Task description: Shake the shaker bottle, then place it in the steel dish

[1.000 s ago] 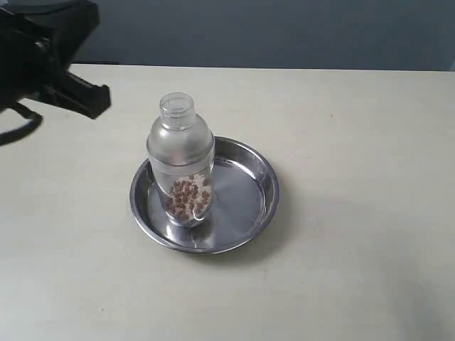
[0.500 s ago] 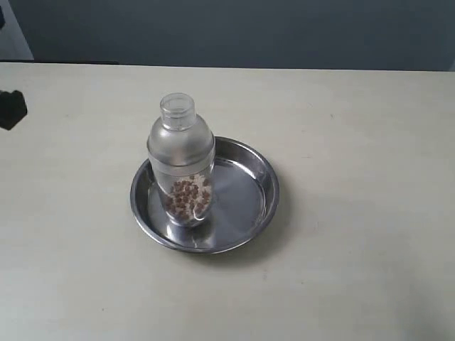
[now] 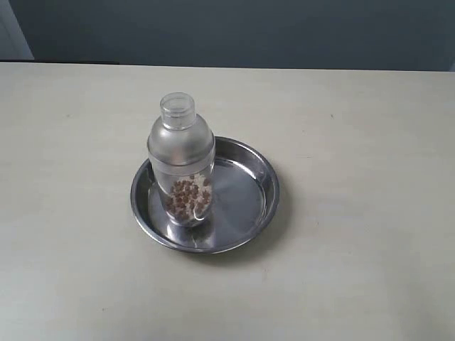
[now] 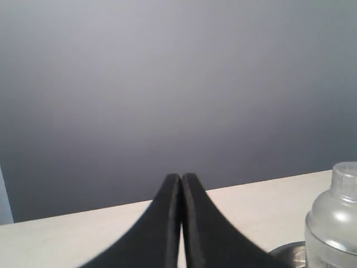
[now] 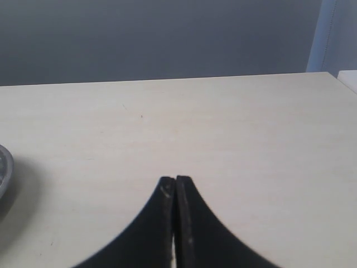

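Note:
The clear shaker bottle (image 3: 181,160) stands upright in the left part of the steel dish (image 3: 249,206), brown pellets resting in its lower half. Neither arm shows in the exterior view. My left gripper (image 4: 181,178) is shut with nothing in it; the left wrist view catches the shaker bottle's cap and shoulder (image 4: 334,218) and a sliver of the dish rim (image 4: 287,251), both well apart from the fingers. My right gripper (image 5: 175,180) is shut and empty over bare tabletop, with the dish edge (image 5: 4,167) far off at the frame's side.
A pale wooden table (image 3: 355,106) carries the dish near its middle. A dark grey wall (image 3: 249,32) runs behind the table's far edge. A light vertical panel (image 5: 334,33) stands beyond the table corner in the right wrist view.
The left arm, seen at the upper left of the exterior view a second ago, has drawn back out of that view. The bottle and dish have not moved.

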### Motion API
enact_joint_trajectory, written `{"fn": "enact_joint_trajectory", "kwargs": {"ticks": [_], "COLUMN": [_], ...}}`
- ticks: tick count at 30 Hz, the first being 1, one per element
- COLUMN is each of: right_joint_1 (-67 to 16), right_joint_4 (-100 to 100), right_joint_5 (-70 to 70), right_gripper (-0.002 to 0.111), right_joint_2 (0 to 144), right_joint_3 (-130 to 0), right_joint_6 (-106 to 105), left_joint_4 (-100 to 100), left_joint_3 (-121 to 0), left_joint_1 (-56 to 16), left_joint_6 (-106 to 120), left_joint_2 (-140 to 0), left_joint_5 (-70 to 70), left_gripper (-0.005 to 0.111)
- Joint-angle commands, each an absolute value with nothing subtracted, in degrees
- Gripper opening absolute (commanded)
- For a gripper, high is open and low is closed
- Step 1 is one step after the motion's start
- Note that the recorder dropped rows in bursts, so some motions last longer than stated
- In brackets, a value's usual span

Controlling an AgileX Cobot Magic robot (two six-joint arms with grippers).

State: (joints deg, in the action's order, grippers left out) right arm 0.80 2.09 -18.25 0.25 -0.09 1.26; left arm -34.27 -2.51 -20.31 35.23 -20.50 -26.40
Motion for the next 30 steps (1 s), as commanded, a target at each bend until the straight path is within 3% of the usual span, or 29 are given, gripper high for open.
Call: {"fn": "enact_joint_trajectory", "kwargs": {"ticks": [1,11,30], "right_joint_1": [0.6,0.6,0.6], "right_joint_4": [2.2,2.2,2.1], "right_joint_5": [-17.6,-17.6,-17.6], "right_gripper": [-0.001,-0.001,-0.001], "right_joint_2": [0.0,0.0,0.0], "right_joint_3": [0.0,0.0,0.0], "right_joint_6": [1.1,1.1,1.1], "left_joint_4": [-24.2,-13.8,-10.6], "left_joint_3": [0.0,0.0,0.0], "left_joint_1": [-11.8,-3.0,-2.3], "left_joint_6": [23.2,13.4,0.0], "left_joint_2": [-14.7,0.0,0.0], "left_joint_5": [-17.3,13.7,14.4], "left_gripper": [0.001,0.001,0.001]}}
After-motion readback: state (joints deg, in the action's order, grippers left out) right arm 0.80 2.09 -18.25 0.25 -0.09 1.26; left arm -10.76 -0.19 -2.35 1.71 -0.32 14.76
